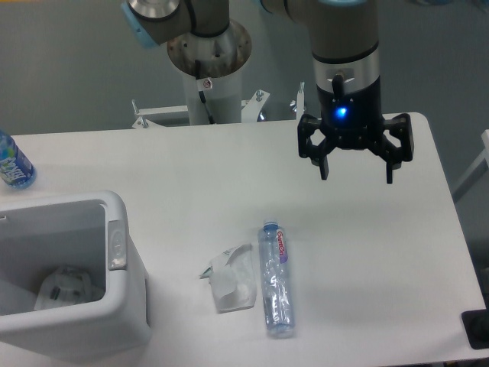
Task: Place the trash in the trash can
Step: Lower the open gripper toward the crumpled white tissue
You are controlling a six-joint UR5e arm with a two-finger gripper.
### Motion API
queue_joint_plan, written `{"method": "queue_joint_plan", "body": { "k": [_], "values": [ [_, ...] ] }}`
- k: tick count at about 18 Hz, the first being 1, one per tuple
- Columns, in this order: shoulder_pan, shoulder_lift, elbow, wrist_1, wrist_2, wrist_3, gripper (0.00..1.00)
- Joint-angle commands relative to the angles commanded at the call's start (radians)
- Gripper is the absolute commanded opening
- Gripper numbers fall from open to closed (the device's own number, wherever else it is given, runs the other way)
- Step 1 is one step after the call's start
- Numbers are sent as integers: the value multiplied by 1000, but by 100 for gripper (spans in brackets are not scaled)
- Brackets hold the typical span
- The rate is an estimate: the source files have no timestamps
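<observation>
wrapper (233, 280) and bottle (276, 278) lie on the bench (191, 168) — neither binned; claw (356, 173) released, holds nothing.

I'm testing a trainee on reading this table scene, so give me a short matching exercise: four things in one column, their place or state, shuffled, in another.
Things:
1. gripper
2. crushed bottle
3. crumpled wrapper
4. trash can

Places or states:
A. lying flat, right of the wrapper
B. at the table's front left, something pale already inside
C. open, above the table, holding nothing
D. between the can and the crushed bottle

Pairs: 1-C, 2-A, 3-D, 4-B
</observation>
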Motion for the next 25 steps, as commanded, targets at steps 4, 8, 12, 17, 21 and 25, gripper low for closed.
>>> {"method": "queue_joint_plan", "body": {
  "k": [4, 8, 12, 17, 21, 25],
  "values": [
    [-2, 0, 0, 2, -2, -3, 100],
    [-6, -8, -2, 17, -12, -49, 100],
    [-5, -17, -24, 28, -51, -80, 100],
    [-25, -44, -115, 201, -61, -152, 100],
    [-57, -72, -127, 201, -64, -189, 100],
    [-119, -147, -147, 201, -64, -187, 100]
  ]
}}
